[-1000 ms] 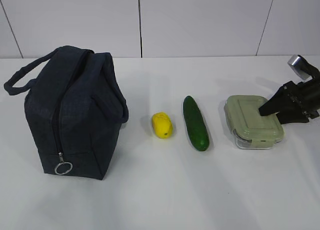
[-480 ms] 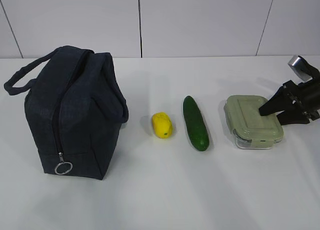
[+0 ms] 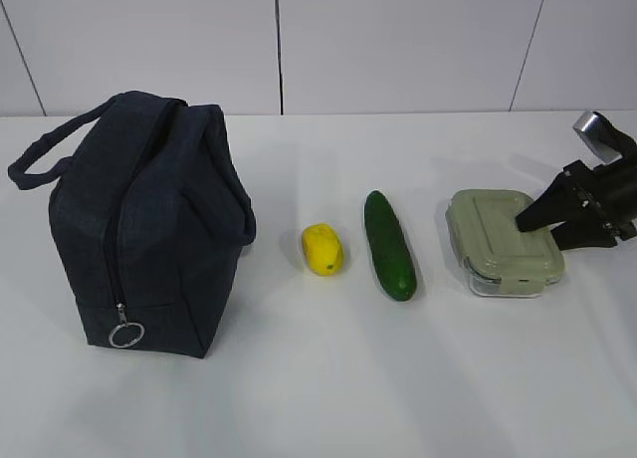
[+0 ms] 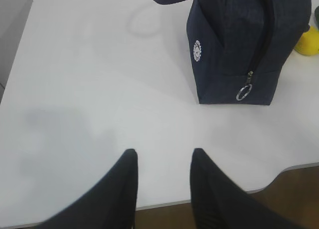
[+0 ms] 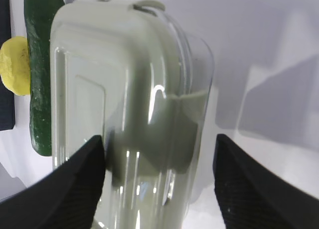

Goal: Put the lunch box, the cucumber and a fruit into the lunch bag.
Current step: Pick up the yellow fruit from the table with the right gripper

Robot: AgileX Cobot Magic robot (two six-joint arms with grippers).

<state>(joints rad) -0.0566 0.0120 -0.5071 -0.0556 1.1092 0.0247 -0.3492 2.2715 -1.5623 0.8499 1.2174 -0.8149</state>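
The lunch box (image 3: 495, 237), clear with a sage-green lid, lies on the table at the right. My right gripper (image 3: 537, 233) is open and straddles its right end. In the right wrist view the lunch box (image 5: 129, 89) fills the space between the jaws of my right gripper (image 5: 159, 139); one finger is close to its side and the other stands apart. The cucumber (image 3: 388, 244) and the yellow fruit (image 3: 323, 249) lie to its left. The navy lunch bag (image 3: 149, 229) stands at the left with its zipper shut. My left gripper (image 4: 164, 152) is open and empty above the table's front edge.
The bag's ring pull (image 3: 126, 335) hangs at the bottom of the zipper and also shows in the left wrist view (image 4: 243, 92). The table's front edge (image 4: 169, 204) runs just under the left fingers. A white wall stands behind the table.
My right gripper has stayed still at the lunch box's right end. The bag, fruit and cucumber have not moved.
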